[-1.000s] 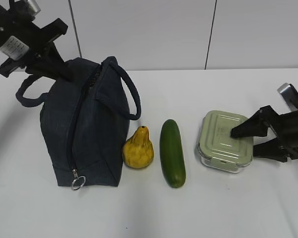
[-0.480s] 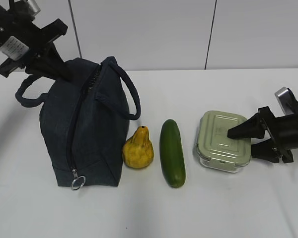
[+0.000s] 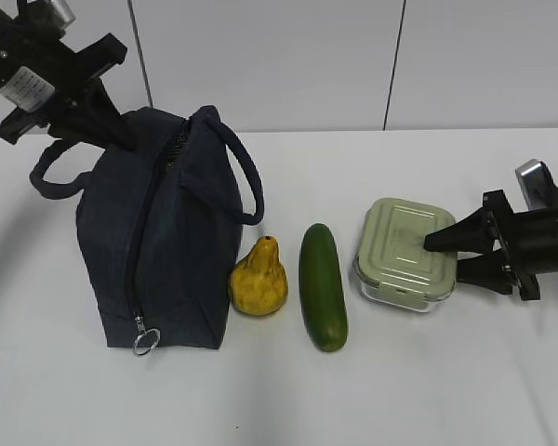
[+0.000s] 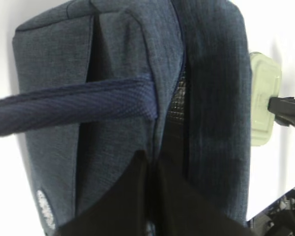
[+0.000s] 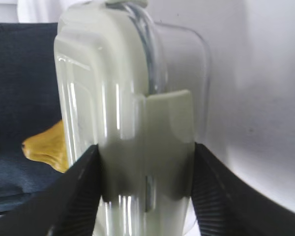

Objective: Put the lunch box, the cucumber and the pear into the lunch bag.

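Observation:
The navy lunch bag [image 3: 158, 251] stands at the left, its zipper ring pull [image 3: 144, 342] low at the front. My left gripper [image 3: 112, 130] is shut on the bag's top fabric beside the zipper; in the left wrist view [image 4: 150, 164] the jaws pinch the cloth and silver lining [image 4: 177, 101] shows in the gap. The yellow pear [image 3: 259, 279] and the dark green cucumber [image 3: 323, 286] lie to the right of the bag. My right gripper [image 3: 444, 257] is shut on the sage-lidded lunch box [image 3: 402, 249], one finger on the lid, one under the base [image 5: 145, 162].
The white table [image 3: 288, 400] ends at a white panelled wall behind. One bag handle [image 3: 246, 177] loops toward the pear; the other handle [image 4: 73, 105] crosses the left wrist view. The pear [image 5: 46, 145] and bag [image 5: 19, 64] show behind the lunch box [image 5: 103, 88].
My right gripper has closed on the lunch box and shifted it left and a little up, toward the cucumber. The left arm and bag have not moved.

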Controlling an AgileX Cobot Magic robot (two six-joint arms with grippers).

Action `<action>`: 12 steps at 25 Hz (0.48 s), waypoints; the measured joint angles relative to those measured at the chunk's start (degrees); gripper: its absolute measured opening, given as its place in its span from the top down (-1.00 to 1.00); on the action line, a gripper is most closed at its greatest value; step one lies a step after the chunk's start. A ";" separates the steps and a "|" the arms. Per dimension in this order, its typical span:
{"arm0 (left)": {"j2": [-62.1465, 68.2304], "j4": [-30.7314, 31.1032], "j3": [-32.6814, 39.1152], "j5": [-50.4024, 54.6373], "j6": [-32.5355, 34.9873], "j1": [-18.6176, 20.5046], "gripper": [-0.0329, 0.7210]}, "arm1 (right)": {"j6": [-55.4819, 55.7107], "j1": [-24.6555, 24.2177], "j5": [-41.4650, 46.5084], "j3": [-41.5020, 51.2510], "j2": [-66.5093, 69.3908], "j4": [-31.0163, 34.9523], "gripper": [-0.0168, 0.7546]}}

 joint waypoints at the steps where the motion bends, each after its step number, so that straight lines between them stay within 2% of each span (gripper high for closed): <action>1: 0.00 -1.18 0.00 0.00 0.00 0.00 0.89 | -0.14 0.00 0.51 -0.48 0.00 -0.02 -0.05; 6: 0.00 -7.45 0.00 0.28 2.28 0.00 0.89 | -0.04 0.00 1.18 -3.11 -0.88 0.25 -0.05; 12: 0.00 -13.89 0.00 0.89 5.18 0.00 0.89 | 2.66 0.12 1.27 -3.32 -10.67 3.41 -0.05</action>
